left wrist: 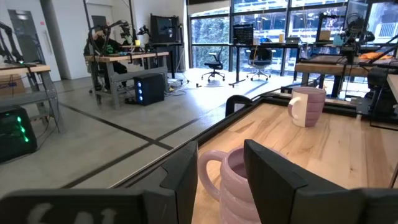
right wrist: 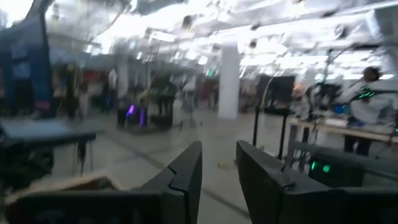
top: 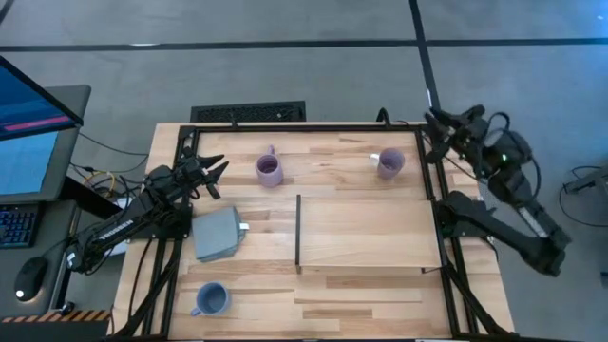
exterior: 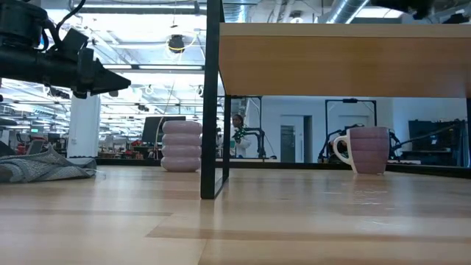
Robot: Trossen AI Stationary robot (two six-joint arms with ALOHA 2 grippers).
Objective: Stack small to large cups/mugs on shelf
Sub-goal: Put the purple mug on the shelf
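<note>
1. Three mugs show from above, but the low view catches only two; the blue-grey mug, near the table's front-left corner, is absent from the low view and from both wrist views

2. The shelf fills the table's middle right, its black strip on the short edge facing the grey block; in the low view the shelf is a raised wood band cut off at the right, the black strip showing as an upright post

3. The ribbed lavender mug stands on the slatted tabletop near the back, left of centre; the left gripper is raised well above the table to its left, clear of it, fingers spread apart and holding nothing

4. The left wrist view shows what the overhead does not: the ribbed lavender mug sits in line with the gap between the two dark fingers, its handle toward the left one; they do not touch it

5. The smooth lavender mug stands near the back right, off the shelf; it appears behind in the left wrist view and at the right in the low view

6. The right gripper hangs beyond the table's back-right corner, well apart from every mug; its wrist view shows parted, empty fingers against a blurred room, with a person hard to make out
</note>
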